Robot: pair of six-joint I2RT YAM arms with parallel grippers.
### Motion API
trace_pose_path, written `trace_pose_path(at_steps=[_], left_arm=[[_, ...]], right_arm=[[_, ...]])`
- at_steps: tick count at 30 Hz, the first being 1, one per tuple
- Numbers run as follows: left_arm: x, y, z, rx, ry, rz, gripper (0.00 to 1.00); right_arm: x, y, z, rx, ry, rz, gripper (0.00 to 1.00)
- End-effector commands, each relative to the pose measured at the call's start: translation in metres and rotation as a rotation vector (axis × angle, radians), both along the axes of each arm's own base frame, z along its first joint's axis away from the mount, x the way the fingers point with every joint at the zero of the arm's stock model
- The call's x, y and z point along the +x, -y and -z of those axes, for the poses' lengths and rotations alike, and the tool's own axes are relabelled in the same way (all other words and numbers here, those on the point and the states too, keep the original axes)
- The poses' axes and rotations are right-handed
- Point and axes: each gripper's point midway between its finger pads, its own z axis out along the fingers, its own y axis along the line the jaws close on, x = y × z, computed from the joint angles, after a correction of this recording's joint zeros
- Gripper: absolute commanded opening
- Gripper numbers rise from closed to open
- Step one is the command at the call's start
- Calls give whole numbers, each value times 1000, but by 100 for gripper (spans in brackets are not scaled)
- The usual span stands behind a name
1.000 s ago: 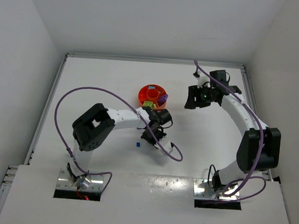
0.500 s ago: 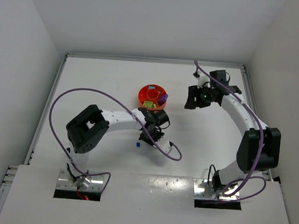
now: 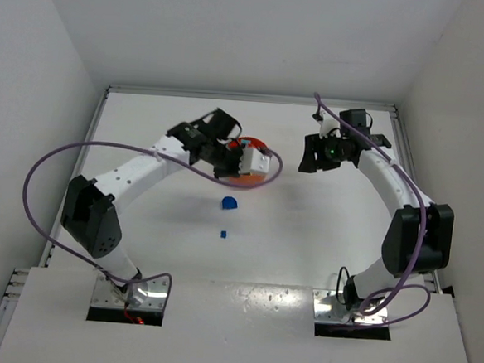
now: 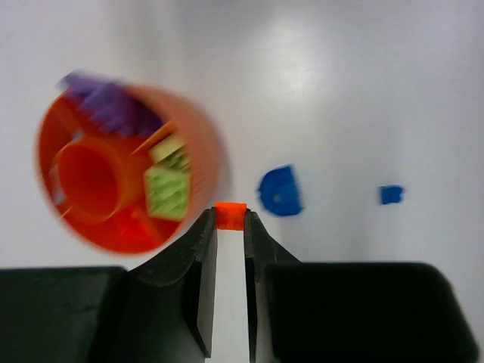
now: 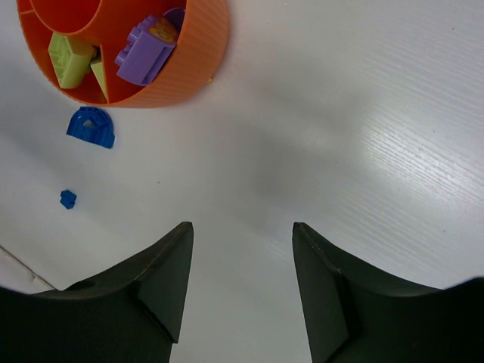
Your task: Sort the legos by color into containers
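Observation:
My left gripper (image 4: 230, 219) is shut on a tiny orange brick (image 4: 230, 215) and holds it in the air just beside the rim of the round orange tray (image 4: 206, 155). In the top view the left gripper (image 3: 254, 160) hangs over the tray (image 3: 244, 180). The tray holds purple pieces (image 4: 106, 106) and yellow-green pieces (image 4: 167, 190). A blue rounded piece (image 3: 229, 203) and a tiny blue brick (image 3: 222, 233) lie on the table in front of the tray. My right gripper (image 5: 242, 231) is open and empty, above the table to the right of the tray (image 5: 198, 60).
White walls close the table at the back and both sides. The left arm's purple cable loops out to the left. The right arm (image 3: 391, 188) arcs along the right side of the table.
My left arm has swung up from the table in front of the tray to over the tray. The blue rounded piece now shows where it was. The right arm has barely moved.

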Motion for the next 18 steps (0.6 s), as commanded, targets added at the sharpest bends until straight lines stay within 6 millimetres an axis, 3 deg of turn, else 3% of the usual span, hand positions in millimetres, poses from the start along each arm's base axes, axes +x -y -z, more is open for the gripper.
trace_pose_path(at_steps=[1,2,3,7,9,10,18], left_arm=[[30,-14,-33,-126,-50,-126,10],[40,-16,-31,-141,-75,-147,10],[61,-26,-42,-170,-60,-193,10],[102,-43,-42,-220,-99,-287,10],[113,-44,-44,-239,-99,-291,10],[120,-47,-36,-234,-121,-312,10],[137,-42,-12,-226,-177,-324,10]], right_arm=[[11,-5,-12,14,28,-21,56],[11,-5,-12,14,28,-21,56],[13,-6,-12,15,29,-21,56],[14,-6,-8,12,11,-21,56],[14,-6,-8,12,11,-21,56],[14,-6,-8,12,11,-21,56],[14,-6,-5,11,2,-21,56]])
